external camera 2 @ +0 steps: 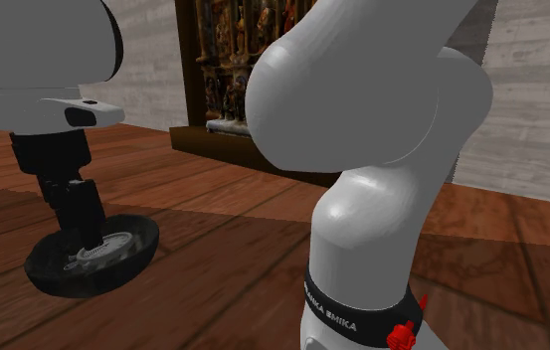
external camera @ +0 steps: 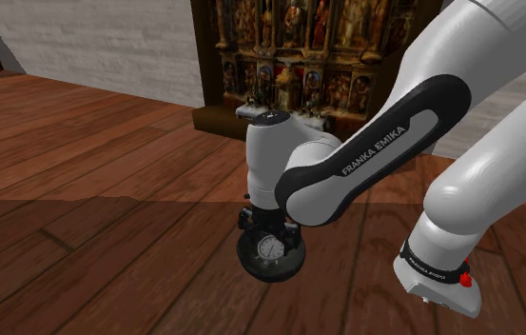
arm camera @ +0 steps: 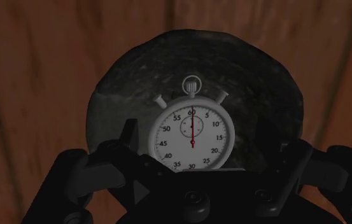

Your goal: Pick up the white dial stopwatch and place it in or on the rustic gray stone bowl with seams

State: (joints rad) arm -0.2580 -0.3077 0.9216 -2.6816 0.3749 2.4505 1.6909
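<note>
One wide floor of brown wooden planks (external camera: 80, 238) carries the whole scene. The white arm (external camera: 280, 162) bends down over it, and a dark carved cabinet (external camera: 289, 57) stands behind, against a pale wall.

The dark gray stone bowl (external camera 2: 123, 270) sits on the planks, well apart from the cabinet. It is shallow, with a rough inner surface. The black gripper (external camera 2: 84, 234) hangs directly above it and points down into it, with its tips below the level of the rim.

The only thing in the bowl is the white dial stopwatch (arm camera: 192, 137). It lies near the middle with its face up toward the hand. In the wrist view the two fingers (arm camera: 130, 135) stand wide apart, one on each side of the stopwatch, and a dark gap shows between each of them and the case. So the gripper holds nothing.

The stopwatch lies straight below the gripper, between the fingers. Its long axis, from the "30" mark to the small ring on top, runs across the line that joins the two fingers.

To my judgement the placing is done. What remains is a straight lift out of the bowl, taking care that no finger catches the case or the rim.
</note>
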